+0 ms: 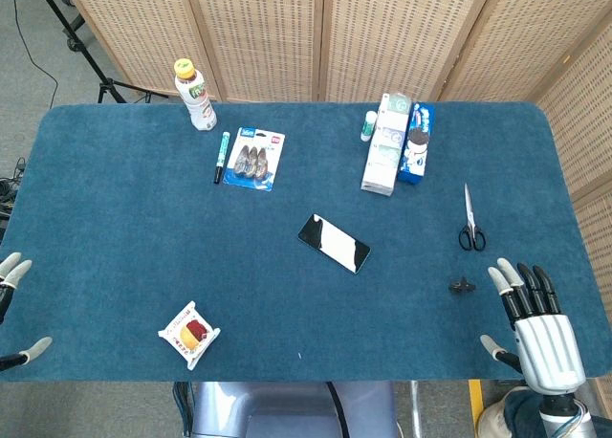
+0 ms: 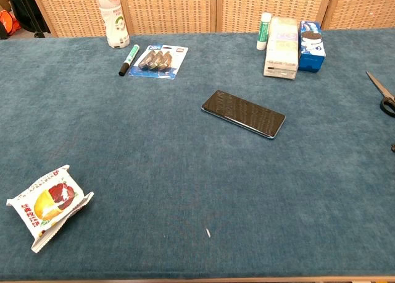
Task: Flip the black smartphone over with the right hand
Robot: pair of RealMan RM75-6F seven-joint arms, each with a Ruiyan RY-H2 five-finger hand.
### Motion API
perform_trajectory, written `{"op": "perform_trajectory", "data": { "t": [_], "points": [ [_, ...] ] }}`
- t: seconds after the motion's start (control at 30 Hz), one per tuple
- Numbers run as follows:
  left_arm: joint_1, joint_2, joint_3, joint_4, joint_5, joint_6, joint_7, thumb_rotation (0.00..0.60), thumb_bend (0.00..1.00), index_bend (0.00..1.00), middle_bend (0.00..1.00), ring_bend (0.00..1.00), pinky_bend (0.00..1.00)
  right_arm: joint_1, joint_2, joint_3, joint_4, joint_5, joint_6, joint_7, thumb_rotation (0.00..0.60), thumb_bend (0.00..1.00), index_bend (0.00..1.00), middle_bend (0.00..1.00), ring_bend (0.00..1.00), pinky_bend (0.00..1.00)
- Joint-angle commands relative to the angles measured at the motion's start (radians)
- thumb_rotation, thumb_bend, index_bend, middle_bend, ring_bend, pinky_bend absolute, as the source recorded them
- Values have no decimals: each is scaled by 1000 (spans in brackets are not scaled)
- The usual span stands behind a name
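The black smartphone (image 1: 334, 243) (image 2: 243, 113) lies flat near the middle of the blue table, glossy side up and turned on a diagonal. My right hand (image 1: 534, 321) hovers at the table's front right corner, well to the right of the phone, fingers spread and holding nothing. Only the fingertips of my left hand (image 1: 14, 275) show at the far left edge of the head view, apart and empty. The chest view shows neither hand.
Black-handled scissors (image 1: 470, 221) and a small black piece (image 1: 462, 286) lie between my right hand and the phone. Boxes (image 1: 387, 143) and a blue packet (image 1: 416, 142) stand at the back; a bottle (image 1: 195, 96), marker (image 1: 221, 157), blister pack (image 1: 255, 158) back left; snack packet (image 1: 190, 334) front left.
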Motion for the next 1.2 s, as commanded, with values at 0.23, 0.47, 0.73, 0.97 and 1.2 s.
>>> {"op": "perform_trajectory", "data": {
  "t": [0.23, 0.47, 0.73, 0.97, 1.2],
  "points": [
    [0, 4, 0, -2, -5, -3, -5, 600, 0, 0, 0, 0, 0, 13, -2, -10, 5, 4, -30, 39, 600, 0, 10, 0, 0, 0],
    [-3, 7, -2, -4, -7, -5, -15, 600, 0, 0, 0, 0, 0, 111, -48, 35, 0, 33, -166, 10, 600, 0, 23, 0, 0, 0],
    [-7, 21, -9, -12, -28, -13, -49, 600, 0, 0, 0, 0, 0, 326, -212, 167, 25, 169, -424, -131, 600, 37, 102, 18, 0, 0],
    [-16, 37, -15, -7, -47, -27, -85, 600, 0, 0, 0, 0, 0, 474, -439, 235, 180, 324, -563, -243, 600, 286, 119, 42, 0, 0],
    [-20, 51, -17, -4, -57, -36, -118, 600, 0, 0, 0, 0, 0, 572, -632, 261, 345, 467, -622, -353, 600, 450, 119, 43, 0, 0]
  ]
}}
